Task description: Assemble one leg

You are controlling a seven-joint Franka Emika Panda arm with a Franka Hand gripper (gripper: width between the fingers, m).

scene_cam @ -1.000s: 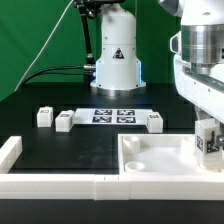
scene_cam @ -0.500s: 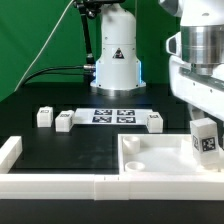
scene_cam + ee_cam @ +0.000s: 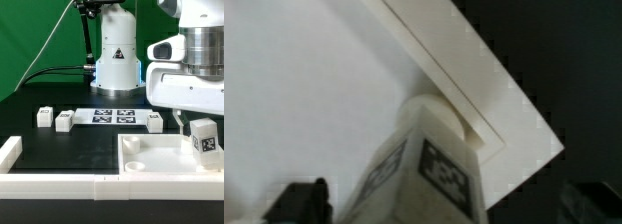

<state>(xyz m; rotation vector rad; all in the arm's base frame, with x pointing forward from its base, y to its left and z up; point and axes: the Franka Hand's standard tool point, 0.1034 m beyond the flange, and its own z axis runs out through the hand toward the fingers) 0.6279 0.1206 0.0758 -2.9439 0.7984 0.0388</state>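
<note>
A leg (image 3: 205,138), a small white block with a black-and-white tag, stands upright in the right near corner of the big white panel (image 3: 150,158). My gripper (image 3: 197,117) hangs just above it, its fingers apart and holding nothing. In the wrist view the leg (image 3: 438,165) stands between the two dark fingertips (image 3: 299,200), with a gap on each side, and the gripper (image 3: 446,208) is open around it. The panel's surface and raised edge (image 3: 473,70) fill that view.
Three more legs lie on the black table: two at the exterior view's left (image 3: 44,116) (image 3: 64,120) and one right of the marker board (image 3: 154,121). The marker board (image 3: 112,115) lies before the robot base (image 3: 115,60). A white rail (image 3: 60,185) runs along the front.
The gripper has let go of the leg. The arm's wrist has turned and its fingers have spread. The leg stays standing in the panel's corner.
</note>
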